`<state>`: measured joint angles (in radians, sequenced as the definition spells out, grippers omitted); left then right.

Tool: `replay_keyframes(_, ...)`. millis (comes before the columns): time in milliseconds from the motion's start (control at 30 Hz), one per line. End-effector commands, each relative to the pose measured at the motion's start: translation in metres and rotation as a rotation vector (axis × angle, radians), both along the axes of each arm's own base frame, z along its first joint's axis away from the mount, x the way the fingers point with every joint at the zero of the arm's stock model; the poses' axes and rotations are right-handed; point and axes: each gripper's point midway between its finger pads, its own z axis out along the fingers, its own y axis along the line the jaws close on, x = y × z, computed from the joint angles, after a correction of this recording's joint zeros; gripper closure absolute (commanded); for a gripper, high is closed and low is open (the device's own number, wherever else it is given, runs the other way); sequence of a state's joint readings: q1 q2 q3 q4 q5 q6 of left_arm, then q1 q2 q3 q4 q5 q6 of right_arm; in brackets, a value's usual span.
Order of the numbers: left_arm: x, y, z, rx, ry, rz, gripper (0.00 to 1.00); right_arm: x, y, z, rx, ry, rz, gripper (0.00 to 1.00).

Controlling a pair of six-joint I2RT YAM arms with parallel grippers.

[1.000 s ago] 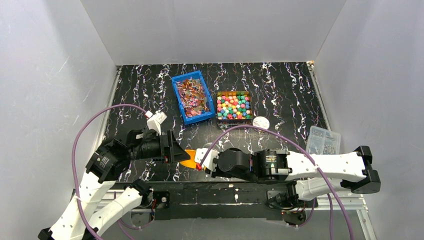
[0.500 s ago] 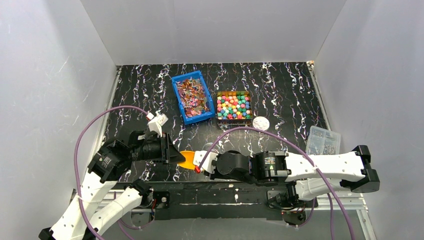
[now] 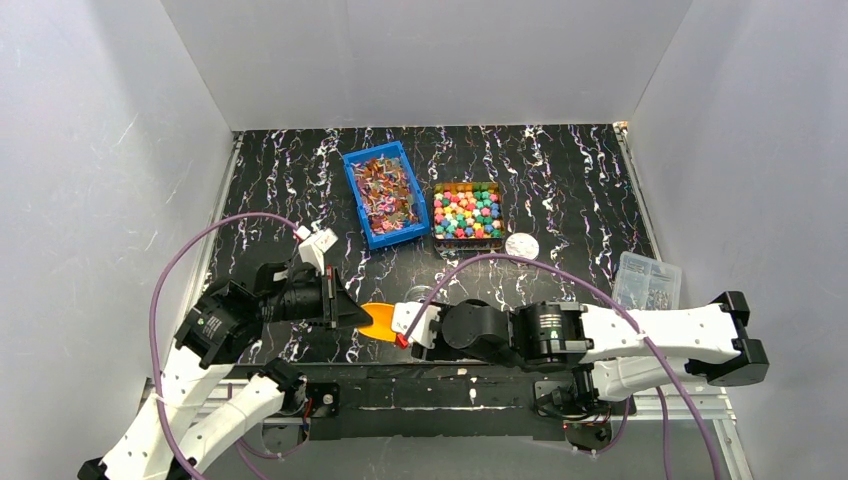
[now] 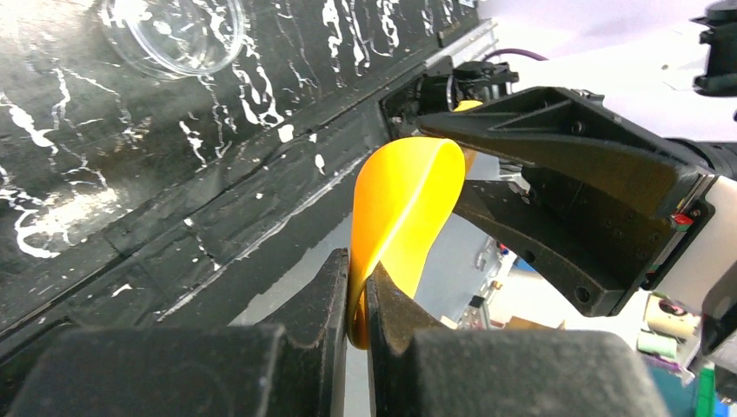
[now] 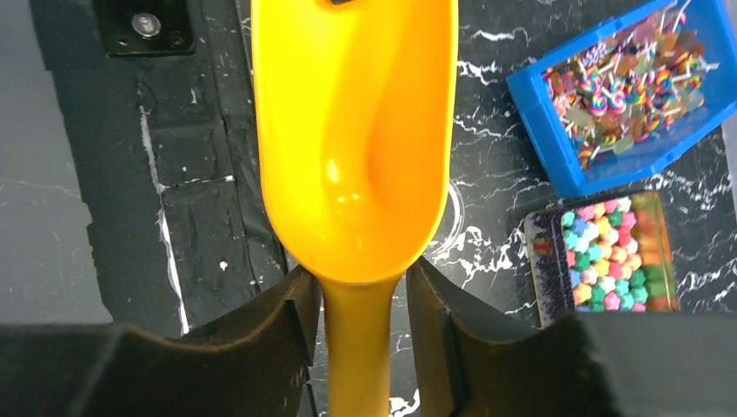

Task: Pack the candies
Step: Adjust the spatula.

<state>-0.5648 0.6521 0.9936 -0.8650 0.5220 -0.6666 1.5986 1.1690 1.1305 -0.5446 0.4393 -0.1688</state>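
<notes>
The candies (image 3: 467,212) are small knobbly sweets in many bright colours, filling a square tray at the table's back middle; the right wrist view shows them at its right edge (image 5: 608,256). A yellow scoop (image 3: 380,320) hangs between both arms near the front edge. My left gripper (image 4: 356,261) is shut on the rim of the scoop's bowl (image 4: 404,200). My right gripper (image 5: 358,278) stands open around the scoop's handle (image 5: 358,347), with a gap on each side of it. The scoop's bowl (image 5: 356,130) is empty.
A blue bin (image 3: 385,192) of wrapped lollipops stands left of the candy tray. A clear round dish (image 4: 174,30) lies on the table behind the scoop. A white round lid (image 3: 521,245) and a clear plastic box (image 3: 647,280) sit to the right.
My left gripper has shut on the scoop's bowl rim. My right gripper's jaws have parted from the handle. Both arms have barely shifted.
</notes>
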Motion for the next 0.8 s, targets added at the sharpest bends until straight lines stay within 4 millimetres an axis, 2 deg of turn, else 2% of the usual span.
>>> replay_keyframes(0,-0.015,-0.01,0.017,-0.105,0.027,-0.067,1.0,-0.015,0.006,0.039,0.144,0.011,0.098,0.48)
replay_keyframes(267,-0.024,-0.013,0.022,-0.162,0.058,-0.09,1.0,-0.025,-0.006,0.05,0.196,0.008,0.191,0.43)
replay_keyframes(467,-0.028,-0.014,0.026,-0.183,0.063,-0.101,1.0,-0.025,-0.015,0.052,0.218,0.009,0.191,0.45)
replay_keyframes(767,-0.03,-0.017,0.034,-0.224,0.066,-0.105,1.0,-0.025,-0.016,0.05,0.251,0.032,0.165,0.49)
